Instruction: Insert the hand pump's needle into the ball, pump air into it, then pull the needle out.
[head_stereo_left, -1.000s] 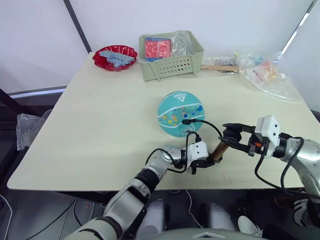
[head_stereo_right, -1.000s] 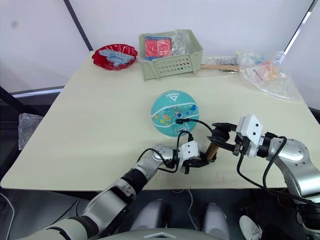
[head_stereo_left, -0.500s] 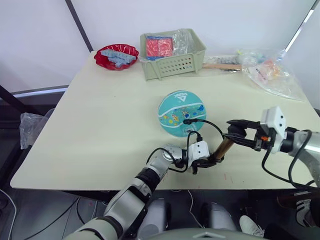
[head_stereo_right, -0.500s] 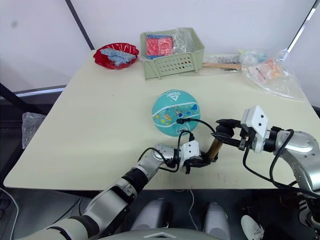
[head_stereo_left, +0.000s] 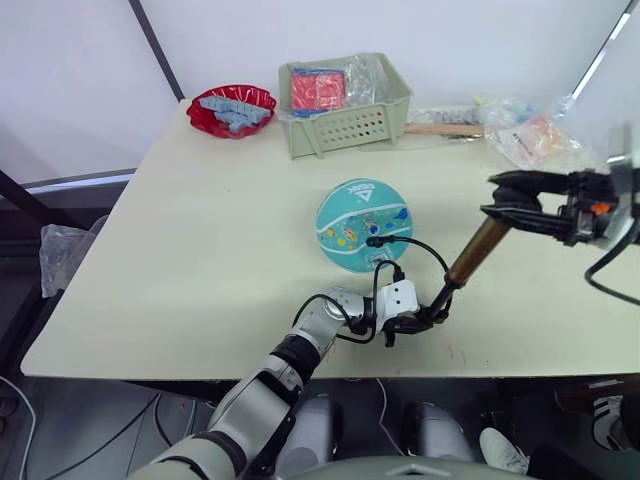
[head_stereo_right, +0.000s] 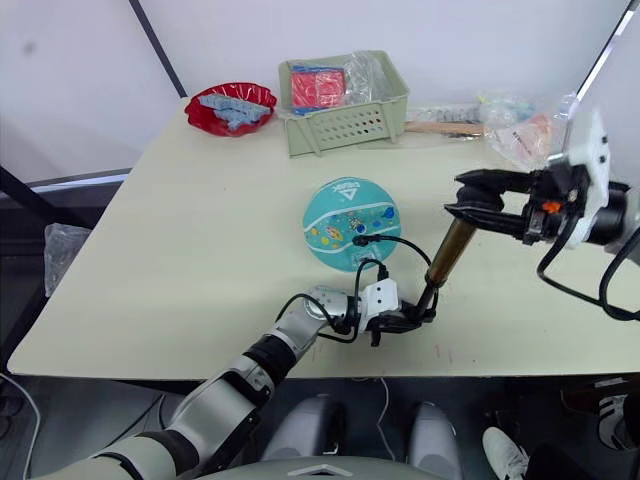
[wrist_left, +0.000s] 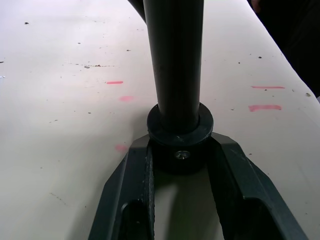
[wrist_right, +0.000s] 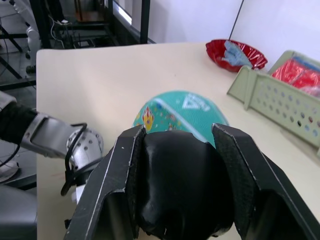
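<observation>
Handle (head_stereo_left: 512, 195) drawn up and away to the right since a second ago, gold barrel (head_stereo_left: 476, 251) of the pump now stretched out at a slant, right gripper (head_stereo_right: 478, 197) clamped on that handle. Foot end (wrist_left: 180, 142) down on the table (head_stereo_left: 200, 230) near its front edge, pinched between the fingers of the left gripper (head_stereo_left: 425, 320). Hose (head_stereo_left: 425, 253) looping from the foot to the teal ball (head_stereo_left: 364, 225) just behind, needle fitting (head_stereo_left: 372, 241) against the ball's near side, tip itself too small to make out.
</observation>
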